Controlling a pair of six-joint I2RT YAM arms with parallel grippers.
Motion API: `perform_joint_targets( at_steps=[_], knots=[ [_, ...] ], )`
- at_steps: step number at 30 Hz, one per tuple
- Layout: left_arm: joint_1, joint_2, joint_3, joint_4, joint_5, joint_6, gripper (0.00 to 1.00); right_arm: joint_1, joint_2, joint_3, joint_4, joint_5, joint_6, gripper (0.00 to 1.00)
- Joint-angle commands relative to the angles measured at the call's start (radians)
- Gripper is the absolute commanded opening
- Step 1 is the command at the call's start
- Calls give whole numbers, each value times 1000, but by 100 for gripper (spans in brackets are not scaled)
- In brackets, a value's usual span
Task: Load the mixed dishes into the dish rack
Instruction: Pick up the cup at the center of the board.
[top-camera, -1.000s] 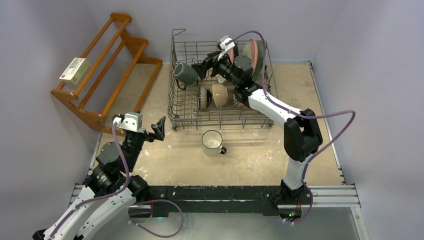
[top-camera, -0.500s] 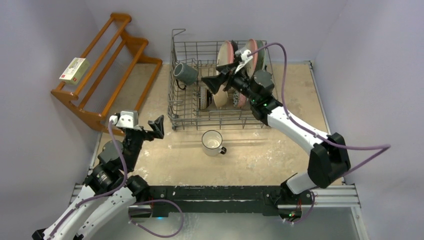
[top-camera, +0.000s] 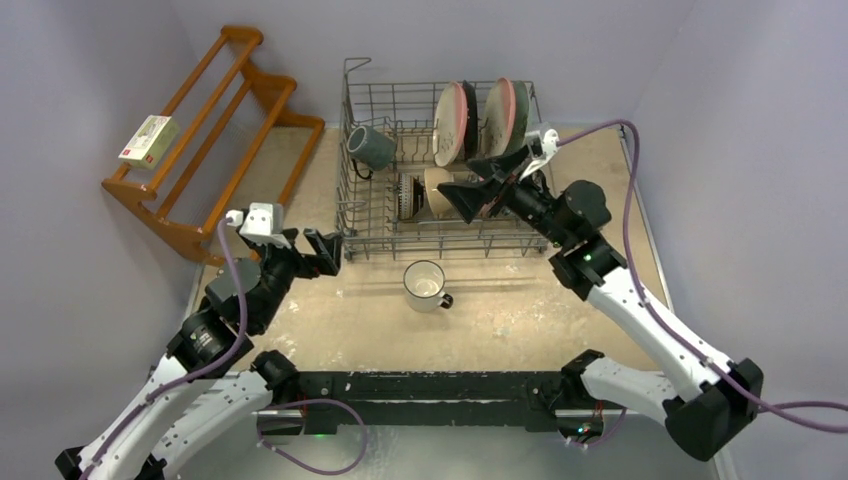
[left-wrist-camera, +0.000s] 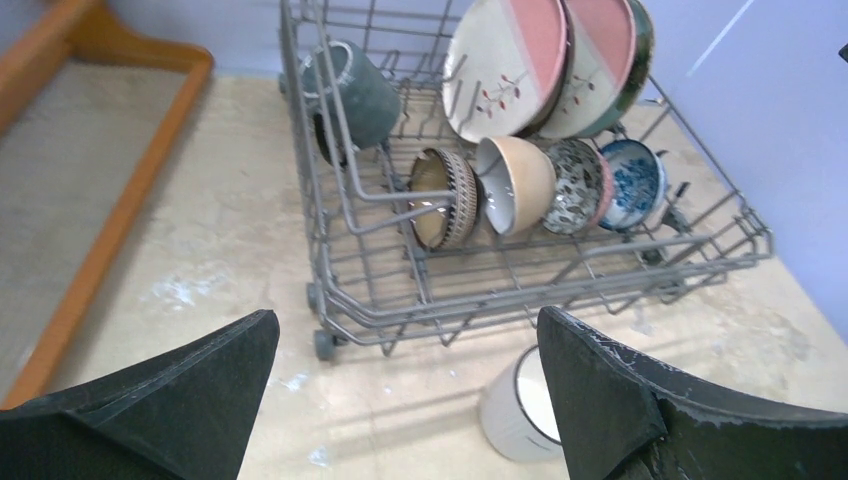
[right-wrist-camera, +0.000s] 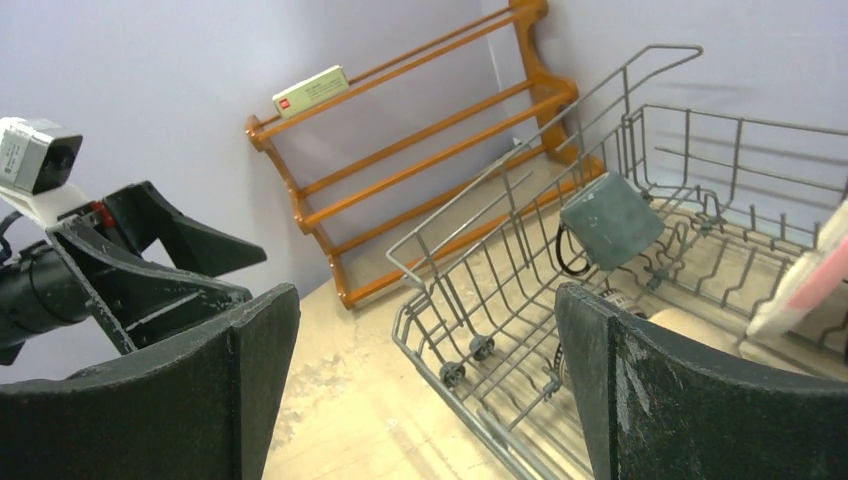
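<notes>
left gripper (top-camera: 308, 255), right gripper (top-camera: 487, 179) both gaping, empty | white mug (top-camera: 425, 284) sits outside dish rack (top-camera: 345, 160) | I'd pinch its rim from above

Dish rack (left-wrist-camera: 560, 288): grey metal wire, dull sheen
Plates (left-wrist-camera: 510, 65): glazed ceramic, glossy
White mug (top-camera: 425, 283): smooth, glossy, dark rim
Teal mug (left-wrist-camera: 360, 90): matt-looking glaze
Shelf (top-camera: 165, 225): varnished orange-brown wood
Counter (top-camera: 520, 310): pale, mottled, matt, scuffed
Jaws: matt black, edges scratched
</notes>
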Motion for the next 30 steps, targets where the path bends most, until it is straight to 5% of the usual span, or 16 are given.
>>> perform_joint_targets(
  at_steps=[1,6,15,24,30],
  knots=[
    [7,-2,34,-73,101,-157,98,-2,-78,7,-209,92,-16,99],
    [8,98,55,-171,139,-283,94,-1,-166,-12,-291,201,-11,99],
    [-6,244,-25,-49,359,-434,84,-1,-217,-4,-382,327,-17,99],
    [-252,466,-10,-21,159,-525,81,-2,-207,0,-467,420,-28,99],
    [-293,576,5,-1,71,-577,75,-2,-228,-29,-454,410,-29,99]
  ],
)
